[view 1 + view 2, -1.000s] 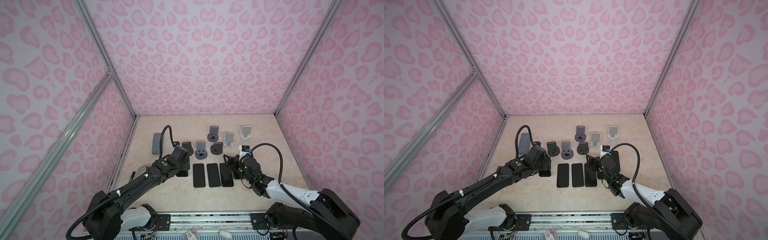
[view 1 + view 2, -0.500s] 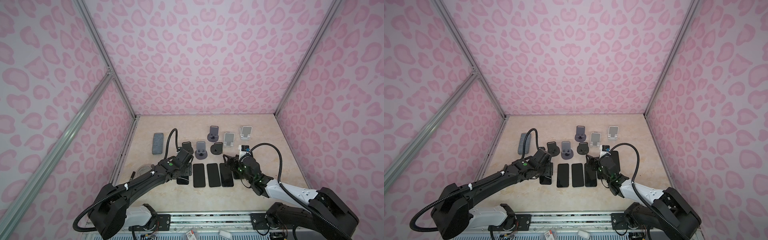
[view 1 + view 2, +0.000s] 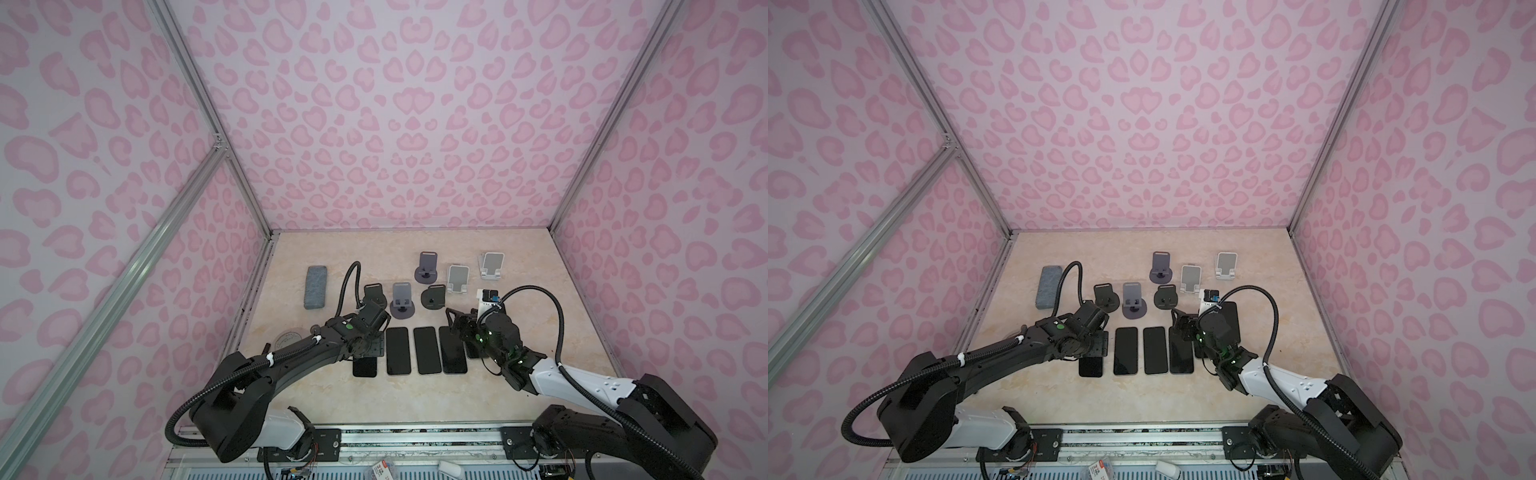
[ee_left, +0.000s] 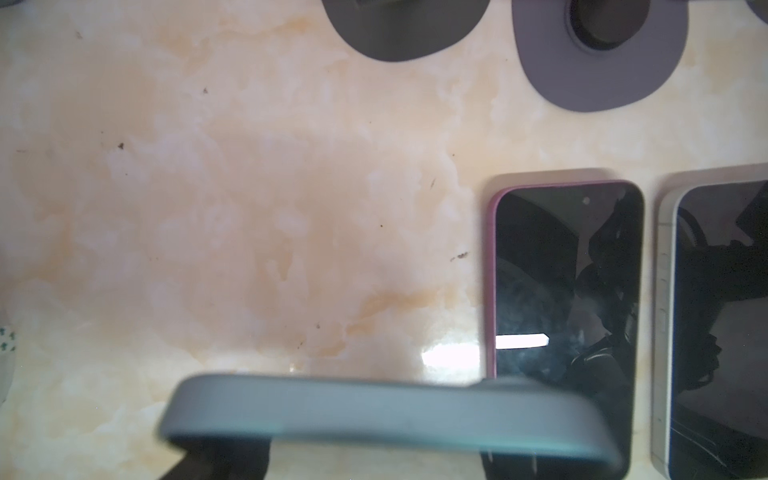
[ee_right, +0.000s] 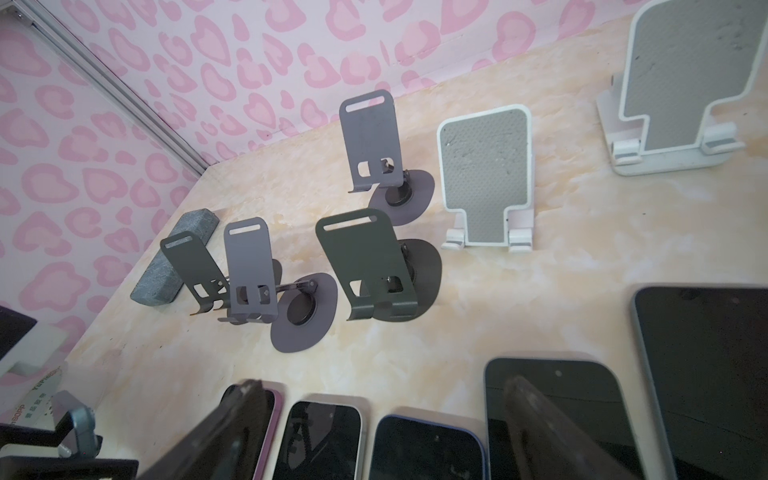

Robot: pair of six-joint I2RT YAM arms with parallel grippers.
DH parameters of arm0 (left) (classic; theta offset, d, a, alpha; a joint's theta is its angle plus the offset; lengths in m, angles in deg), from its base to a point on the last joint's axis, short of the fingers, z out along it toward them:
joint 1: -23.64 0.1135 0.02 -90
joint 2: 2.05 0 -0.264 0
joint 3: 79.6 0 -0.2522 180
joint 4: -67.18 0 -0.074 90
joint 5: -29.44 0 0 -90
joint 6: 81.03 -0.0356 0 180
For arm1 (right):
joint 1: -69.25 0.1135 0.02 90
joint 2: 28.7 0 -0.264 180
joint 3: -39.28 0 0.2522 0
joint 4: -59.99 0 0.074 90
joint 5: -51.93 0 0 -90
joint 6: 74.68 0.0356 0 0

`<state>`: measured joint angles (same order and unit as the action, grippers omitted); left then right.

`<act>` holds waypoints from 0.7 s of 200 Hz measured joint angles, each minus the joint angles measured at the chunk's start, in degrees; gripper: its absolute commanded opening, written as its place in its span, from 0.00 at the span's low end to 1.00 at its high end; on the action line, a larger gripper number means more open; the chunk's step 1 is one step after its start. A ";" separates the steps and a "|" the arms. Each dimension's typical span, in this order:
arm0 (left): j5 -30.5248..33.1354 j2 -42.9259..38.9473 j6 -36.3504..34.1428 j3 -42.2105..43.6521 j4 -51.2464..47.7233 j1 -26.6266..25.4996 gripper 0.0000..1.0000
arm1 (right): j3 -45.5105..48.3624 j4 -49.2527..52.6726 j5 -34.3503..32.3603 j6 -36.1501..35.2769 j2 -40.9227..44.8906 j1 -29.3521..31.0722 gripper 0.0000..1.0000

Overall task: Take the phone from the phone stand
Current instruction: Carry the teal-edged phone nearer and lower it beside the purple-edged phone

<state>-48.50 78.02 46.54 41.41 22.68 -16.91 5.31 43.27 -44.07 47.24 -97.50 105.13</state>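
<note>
Clamped on the grey-cased black phone (image 4: 386, 419), the left end effector (image 3: 368, 351) should lay it flat at nine o'clock of the pink-rimmed phone (image 4: 561, 282); the right end effector (image 3: 455, 330) gapes empty.

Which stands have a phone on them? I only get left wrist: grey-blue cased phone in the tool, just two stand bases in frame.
Observer: None. Right wrist view shows all six empty, from the dark grey metal stand to the white plastic stand with a grey pad.
Operator: Right tool?
Observer: The right tool is open, holding nothing, above the right end of the row of flat black-screened phones.
Operator: Where's my phone in that row?
Observer: Your grey-blue cased phone is at its left end, beside the pink-cased phone.
</note>
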 measured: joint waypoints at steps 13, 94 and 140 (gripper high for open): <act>0.24 0.55 0.09 0.00 0.44 0.00 0.63 | -0.17 0.07 0.02 -0.02 -0.28 0.00 0.92; 1.64 3.89 0.76 -0.61 1.70 0.00 0.64 | -0.26 0.13 0.07 -0.02 -0.70 0.00 0.92; 2.34 6.12 1.03 -1.18 2.34 0.00 0.65 | -0.37 0.17 0.26 -0.02 -1.11 0.00 0.92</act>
<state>-46.16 84.14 47.56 40.23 25.01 -16.91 4.94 43.44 -43.80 47.22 -98.61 105.13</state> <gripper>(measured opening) 0.765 0.921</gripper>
